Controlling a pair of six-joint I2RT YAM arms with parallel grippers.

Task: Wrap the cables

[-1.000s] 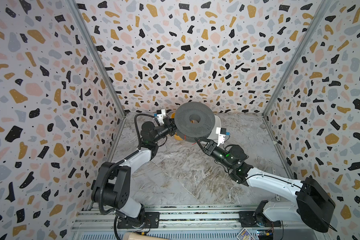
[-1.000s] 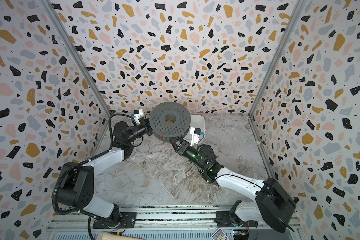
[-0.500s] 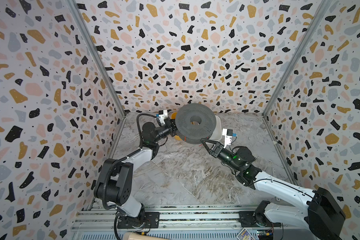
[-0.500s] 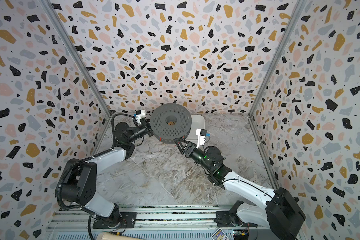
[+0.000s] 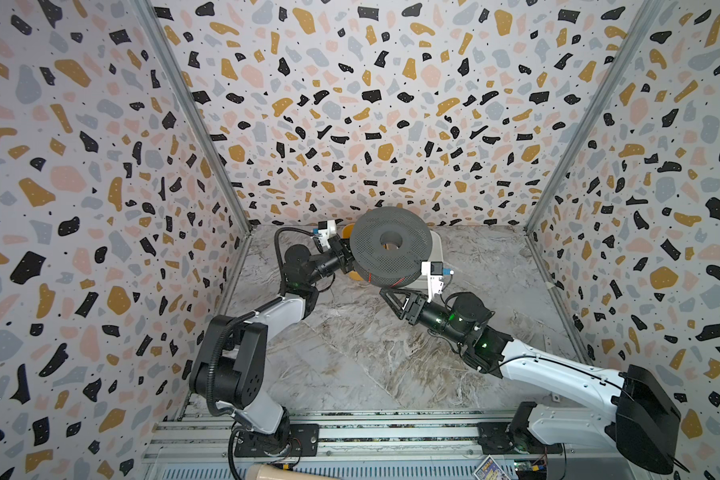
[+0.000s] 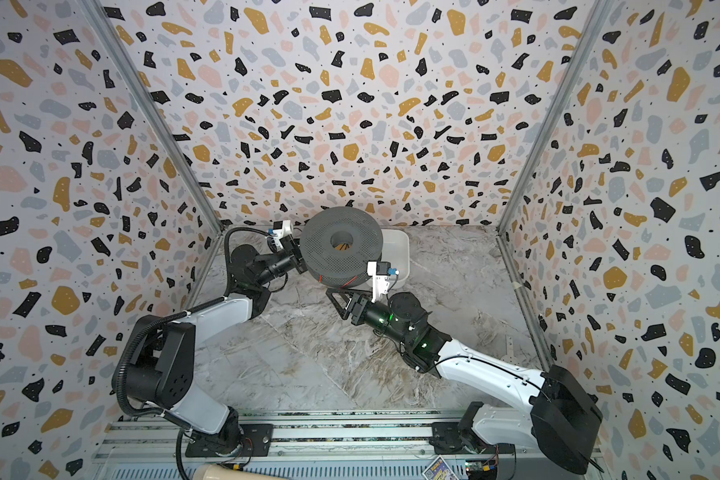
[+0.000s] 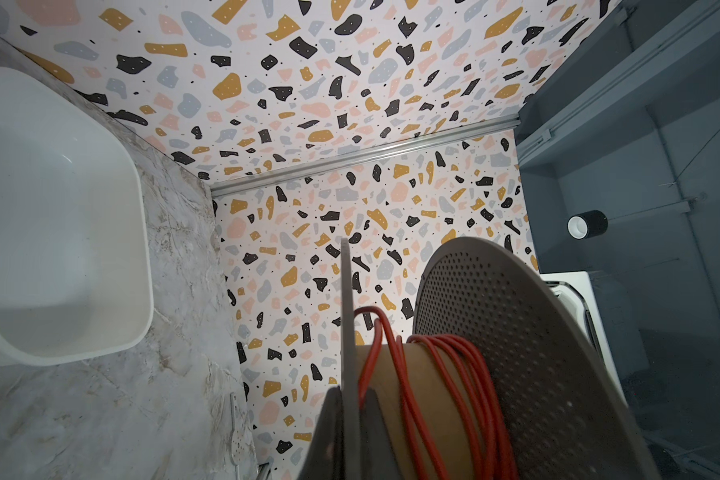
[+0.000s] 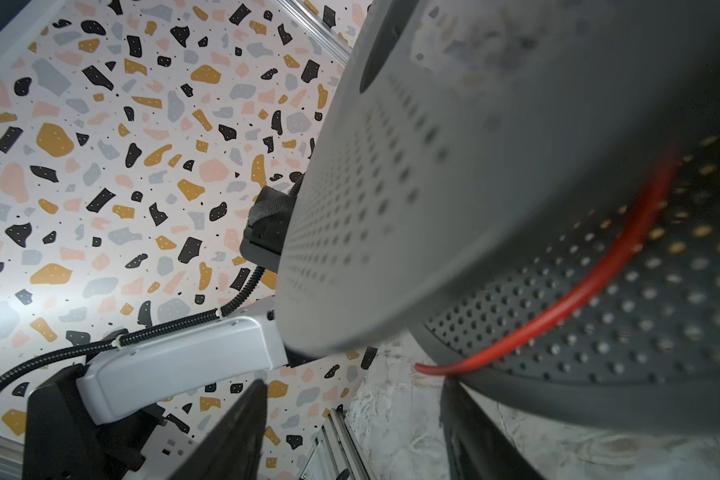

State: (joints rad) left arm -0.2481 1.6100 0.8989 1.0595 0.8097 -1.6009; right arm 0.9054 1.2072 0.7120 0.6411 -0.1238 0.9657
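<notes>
right gripper [image 5: 390, 297] widened, jaws apart under spool [image 5: 371, 257] rim, left gripper [image 5: 347, 254] clamped on flange [image 7: 347, 324], cable [image 8: 578, 291] end loose

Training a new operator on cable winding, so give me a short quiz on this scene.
1. True or false: the right gripper is clamped on the red cable.
2. What holds the grey spool? A) left gripper B) right gripper C) nothing
3. Name the white thing beside the spool.
Key: 1 false, its jaws stand open and empty; 2 A; 3 a white tub.
</notes>
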